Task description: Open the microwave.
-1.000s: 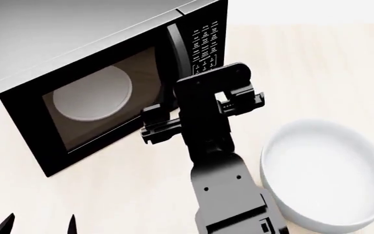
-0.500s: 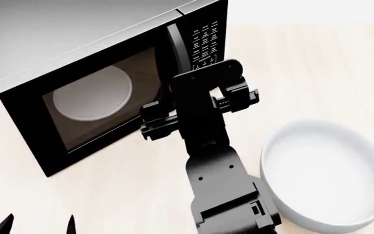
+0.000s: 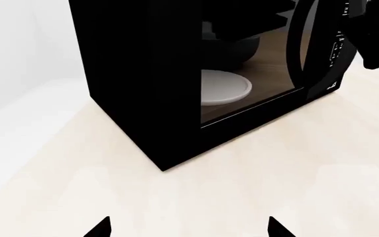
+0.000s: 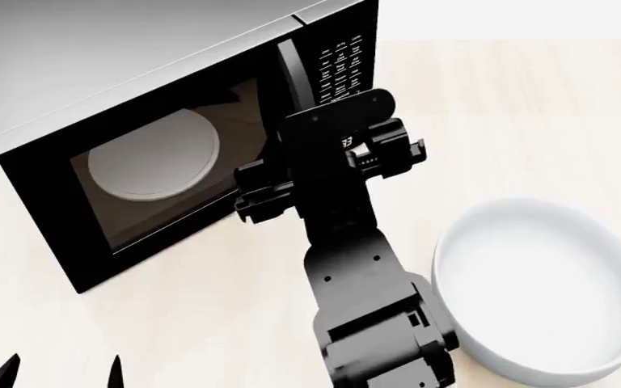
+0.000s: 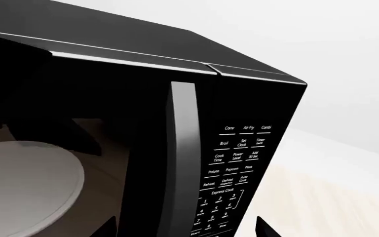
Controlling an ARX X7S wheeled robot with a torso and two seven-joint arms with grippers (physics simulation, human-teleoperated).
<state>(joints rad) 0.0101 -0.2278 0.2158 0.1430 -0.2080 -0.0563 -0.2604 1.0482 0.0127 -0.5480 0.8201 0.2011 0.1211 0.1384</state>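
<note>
The microwave (image 4: 127, 73) is a large black box on the light wooden counter, with its door shut. Through the dark glass I see the white turntable (image 4: 154, 153). The vertical handle (image 4: 289, 77) stands beside the white-lettered keypad (image 4: 341, 69). My right gripper (image 4: 327, 158) is close in front of the handle's lower part. In the right wrist view the handle (image 5: 179, 158) and keypad (image 5: 236, 168) fill the frame, and the right gripper (image 5: 186, 232) is open, its tips wide apart on either side of them. My left gripper (image 3: 189, 229) is open and empty, low and well back from the microwave (image 3: 143, 74).
A large white bowl (image 4: 542, 283) sits on the counter right of my right arm, close to its forearm. The counter (image 4: 526, 121) runs on behind and to the right of the microwave. My left gripper's fingertips (image 4: 116, 373) show at the head view's lower left.
My right arm has moved forward and a little left, bringing the gripper closer to the microwave's handle. The door, the bowl and the left gripper have not moved.
</note>
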